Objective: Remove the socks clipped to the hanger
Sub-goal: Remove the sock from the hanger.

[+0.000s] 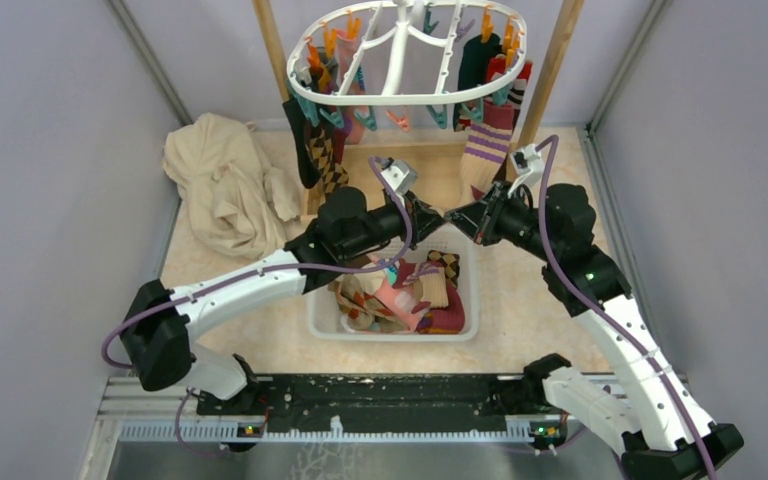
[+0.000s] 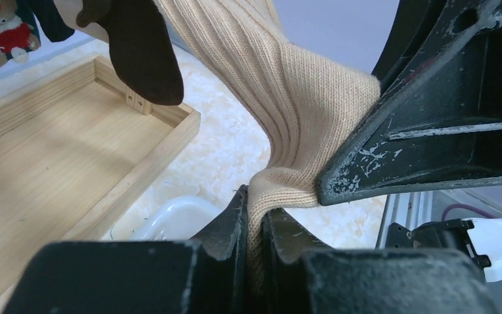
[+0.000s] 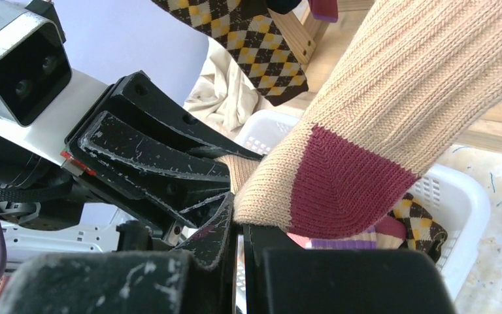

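Observation:
The white oval hanger (image 1: 400, 98) hangs at the back with several socks on teal and orange clips. A tan ribbed sock (image 1: 485, 150) with purple stripes and a maroon patch stretches down from its right side. Both grippers meet at its lower end, above the basket. My left gripper (image 2: 255, 203) is shut on the tan sock (image 2: 287, 98), with fabric pinched between its fingers. My right gripper (image 3: 240, 219) is shut. The sock (image 3: 392, 111) rests against its fingertips, and I see no fabric between them. In the top view the left gripper (image 1: 438, 213) and right gripper (image 1: 457, 217) nearly touch.
A white mesh basket (image 1: 470, 290) with several loose socks sits under the grippers. A wooden frame (image 2: 52, 144) holds the hanger, and its post (image 1: 550, 70) rises at the right. A beige cloth (image 1: 225, 185) lies at the left. An argyle sock (image 3: 248, 39) and a black sock (image 2: 140, 52) hang nearby.

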You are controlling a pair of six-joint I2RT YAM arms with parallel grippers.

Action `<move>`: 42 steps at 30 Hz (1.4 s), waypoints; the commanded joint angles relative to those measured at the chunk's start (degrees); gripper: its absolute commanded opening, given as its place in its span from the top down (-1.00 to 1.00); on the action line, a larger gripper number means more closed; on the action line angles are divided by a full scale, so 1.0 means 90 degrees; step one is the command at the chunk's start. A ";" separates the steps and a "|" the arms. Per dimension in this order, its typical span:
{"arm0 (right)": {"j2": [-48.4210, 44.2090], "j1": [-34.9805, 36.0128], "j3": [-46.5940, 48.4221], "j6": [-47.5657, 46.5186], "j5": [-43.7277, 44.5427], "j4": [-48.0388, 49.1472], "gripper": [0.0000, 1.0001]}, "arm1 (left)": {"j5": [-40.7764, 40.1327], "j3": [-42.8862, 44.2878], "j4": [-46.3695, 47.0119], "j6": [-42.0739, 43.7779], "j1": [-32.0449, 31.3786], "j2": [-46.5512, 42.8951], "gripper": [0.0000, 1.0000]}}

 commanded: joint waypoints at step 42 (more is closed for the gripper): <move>-0.0179 0.0069 0.0609 -0.0454 0.0762 -0.0768 0.13 | -0.1463 -0.0651 -0.1921 0.0140 0.0656 -0.1874 0.76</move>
